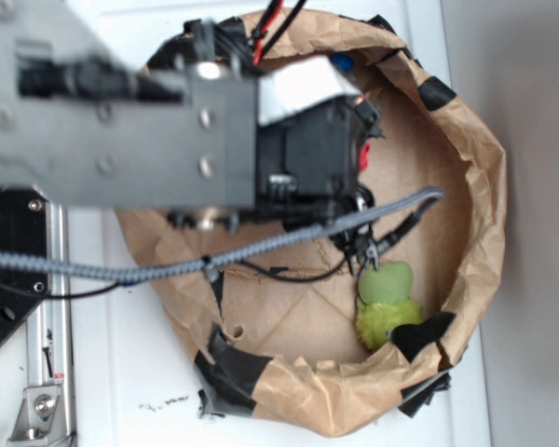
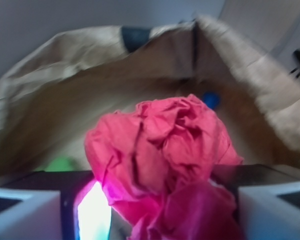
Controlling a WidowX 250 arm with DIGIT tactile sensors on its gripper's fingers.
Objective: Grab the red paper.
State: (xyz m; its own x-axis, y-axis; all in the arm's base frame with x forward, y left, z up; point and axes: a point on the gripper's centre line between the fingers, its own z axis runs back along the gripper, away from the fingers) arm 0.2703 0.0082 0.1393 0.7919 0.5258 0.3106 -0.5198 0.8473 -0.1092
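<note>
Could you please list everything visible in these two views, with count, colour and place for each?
red paper: one, bright red, crumpled ball filling the wrist view between the end effector's fingers; only a red sliver shows in the exterior view.
green plush toy: one, fuzzy green, on the floor of the paper enclosure near its lower right wall.
blue object: one, blue, small, behind the red paper by the far wall; too little shows to identify it.
brown paper enclosure: one, tan with black tape patches, ringing the work area.
white table: one, white, under the enclosure.
grey braided cable: one, grey, running across the enclosure.
end effector: one, pale fingers either side of the red paper; whether it grips is unclear.
</note>
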